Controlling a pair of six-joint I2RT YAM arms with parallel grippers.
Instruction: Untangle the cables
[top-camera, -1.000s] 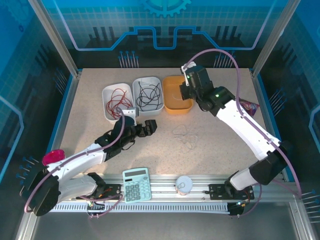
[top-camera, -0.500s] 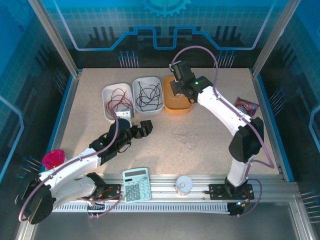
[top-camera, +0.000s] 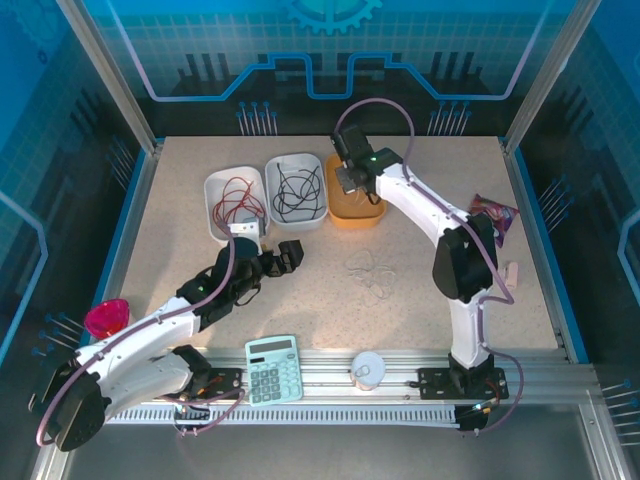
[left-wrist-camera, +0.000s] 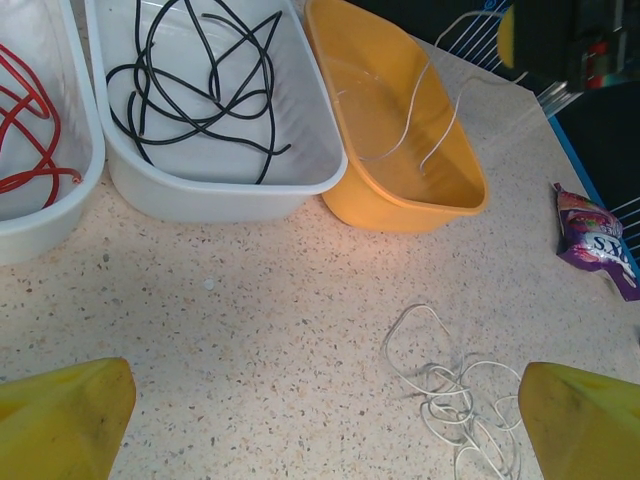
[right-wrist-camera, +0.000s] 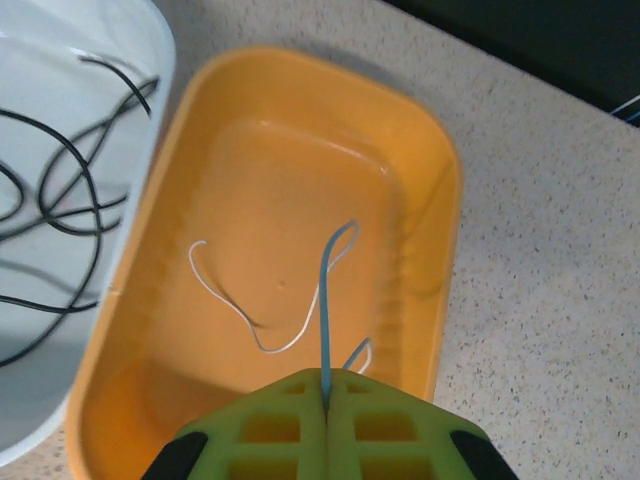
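While the right gripper (right-wrist-camera: 326, 385) is pinched tight on one thin white cable (right-wrist-camera: 324, 300), that cable hangs from its tips down into the orange tray (right-wrist-camera: 447, 200) at the far side of the table; a white strand curls on the tray floor below it (it may be the same cable, but that is hard to tell). The left gripper (top-camera: 288, 256) is wide open and holds nothing; it hovers well above the table, on the near side of the two white trays. The red cables (top-camera: 236, 203) lie in the left white tray (top-camera: 212, 228); the black cables (left-wrist-camera: 190, 95) lie in the white tray beside it (left-wrist-camera: 250, 196); a small heap of white cables (left-wrist-camera: 450, 400) lies loose on the table, to the right of the left gripper.

Some things could go wrong from here. If the right gripper lets go too high or off to one side, the light, springy cable could flop over the rim; if it sticks to the tips, it could ride back out when the arm lifts. The heap looks knotted; one grab could pull up many loops at once and drag the whole lot along.
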